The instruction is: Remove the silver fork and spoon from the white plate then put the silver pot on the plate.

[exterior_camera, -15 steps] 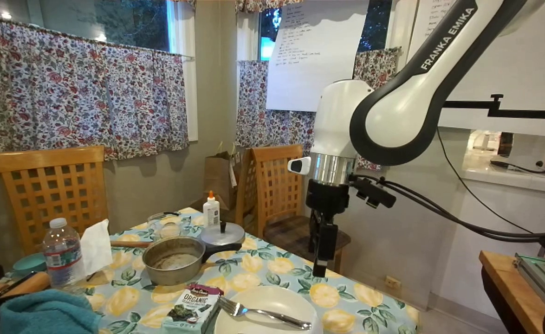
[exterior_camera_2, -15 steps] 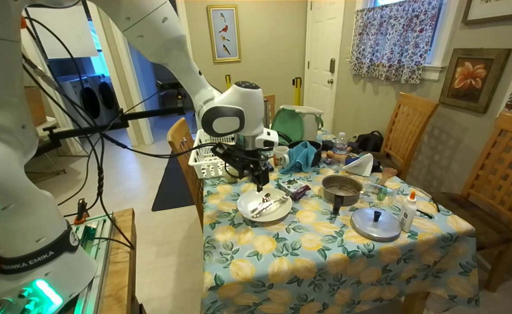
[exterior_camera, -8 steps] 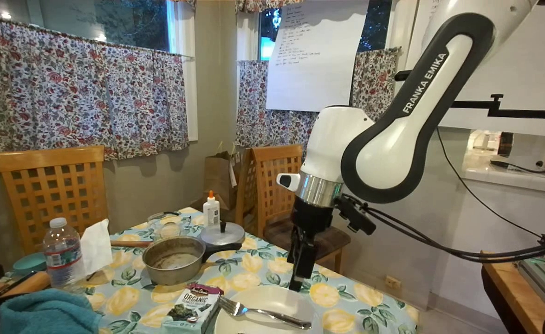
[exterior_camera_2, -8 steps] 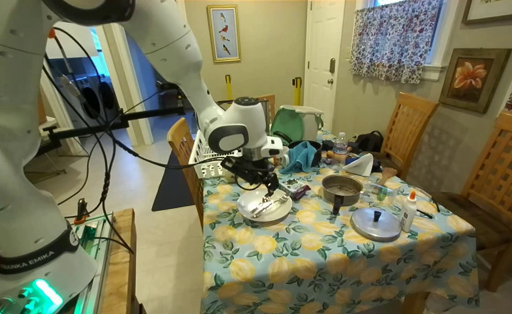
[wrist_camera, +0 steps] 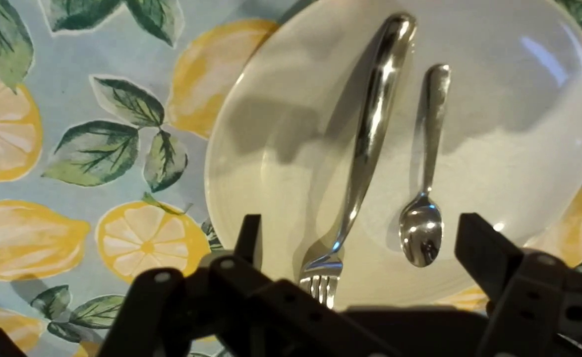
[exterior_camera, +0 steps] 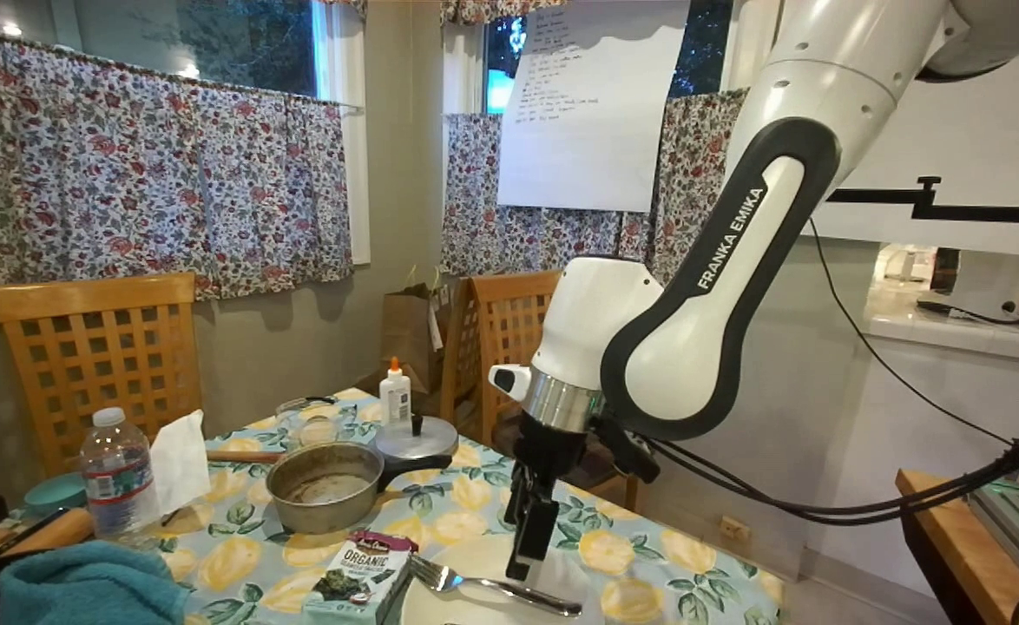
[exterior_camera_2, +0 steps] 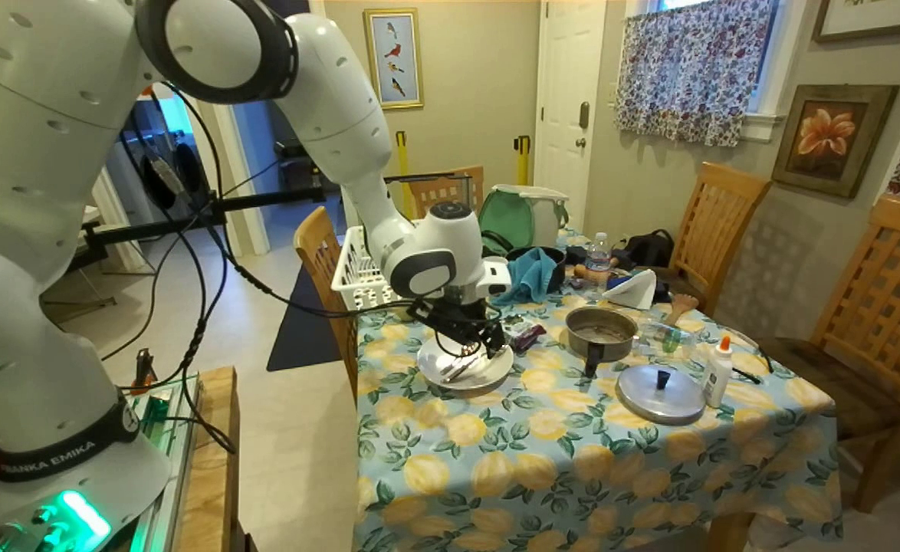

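On white plate [wrist_camera: 395, 163], glinting fork [wrist_camera: 365, 156]

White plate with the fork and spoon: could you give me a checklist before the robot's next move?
1. Gripper open: ok, jaws wide apart.
2. Fork and spoon apart: ok, a gap shows.
3. Only one between the jaws: not ok, the wrist view shows both.
4. Jaws low enough to grip: not ok, still too high.
5. Pot off the plate: ok, on the tablecloth.
6. Plate ready for the pot: not ok, fork and spoon on it.
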`<state>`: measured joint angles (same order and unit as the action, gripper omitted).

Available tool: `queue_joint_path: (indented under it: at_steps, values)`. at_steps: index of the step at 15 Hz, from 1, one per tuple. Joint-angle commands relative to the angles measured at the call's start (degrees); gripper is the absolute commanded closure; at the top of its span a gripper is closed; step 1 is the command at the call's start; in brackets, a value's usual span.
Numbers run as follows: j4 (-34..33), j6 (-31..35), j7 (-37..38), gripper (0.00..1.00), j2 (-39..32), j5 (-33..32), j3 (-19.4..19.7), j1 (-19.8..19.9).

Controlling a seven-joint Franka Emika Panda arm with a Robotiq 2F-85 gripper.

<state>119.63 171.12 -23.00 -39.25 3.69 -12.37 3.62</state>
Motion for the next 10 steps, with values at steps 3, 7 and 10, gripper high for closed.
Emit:
queue_joint_path:
  at_steps: [3, 7, 10]
  values:
    - [-6.31, 0.68, 3.70, 0.00, -6.40, -3.82, 0.49, -0.76]
    - [-8.82, 0.36, 4.83, 0.26, -8.84, -4.13, 0.71, -1.24]
    - [-10.07, 0.28, 5.24, 0.48, -10.08, -4.21, 0.73, -1.52]
